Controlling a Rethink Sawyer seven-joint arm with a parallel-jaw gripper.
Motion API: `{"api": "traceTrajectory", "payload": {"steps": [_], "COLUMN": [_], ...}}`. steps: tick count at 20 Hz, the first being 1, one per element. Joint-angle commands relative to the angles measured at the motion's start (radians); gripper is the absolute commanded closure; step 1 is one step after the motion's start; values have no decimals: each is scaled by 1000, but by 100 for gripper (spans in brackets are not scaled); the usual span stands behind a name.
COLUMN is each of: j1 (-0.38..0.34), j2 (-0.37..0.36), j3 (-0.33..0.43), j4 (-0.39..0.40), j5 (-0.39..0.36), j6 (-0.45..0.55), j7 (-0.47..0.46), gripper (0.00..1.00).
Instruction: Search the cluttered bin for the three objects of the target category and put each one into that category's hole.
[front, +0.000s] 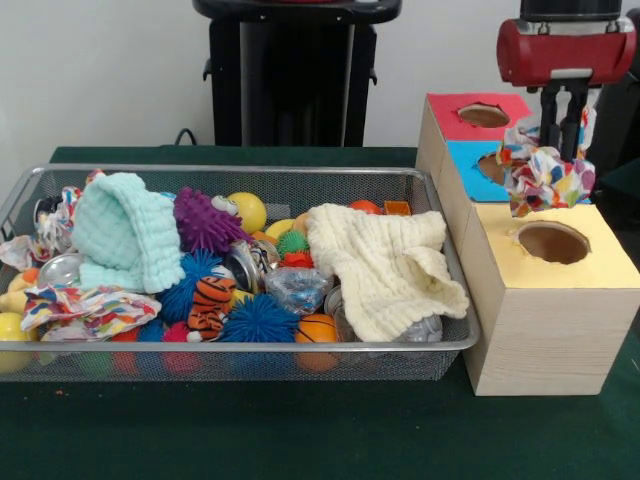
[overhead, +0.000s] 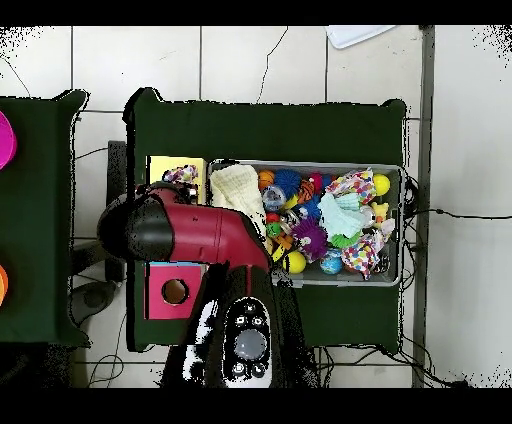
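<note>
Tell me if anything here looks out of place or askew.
One thing: the cream cloth sags against the bin's right rim. The gripper holds another printed piece above the boxes, behind the yellow hole.

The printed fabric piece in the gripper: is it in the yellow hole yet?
Not yet. The printed fabric piece hangs bunched from the gripper, above the yellow hole.

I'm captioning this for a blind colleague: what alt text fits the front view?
The robot's tool holds a blotch-printed white fabric piece above the boxes, just behind the yellow-faced hole. To the left, a wire mesh bin is full of toys, balls, a mint-green cloth and a cream cloth.
</note>
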Motion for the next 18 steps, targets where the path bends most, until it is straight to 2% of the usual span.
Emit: {"api": "traceTrajectory", "payload": {"steps": [1,7,13,18], "j1": [-16,9,17,40], "j2": [99,160,189,229], "j3": [5,2,18,7], "j4": [-11,-12,3,-30], "j5": [53,105,142,176], "j6": [-61,-113,-186,-203], "j7": [264,309,297,290], "gripper": [100,100,100,100]}}
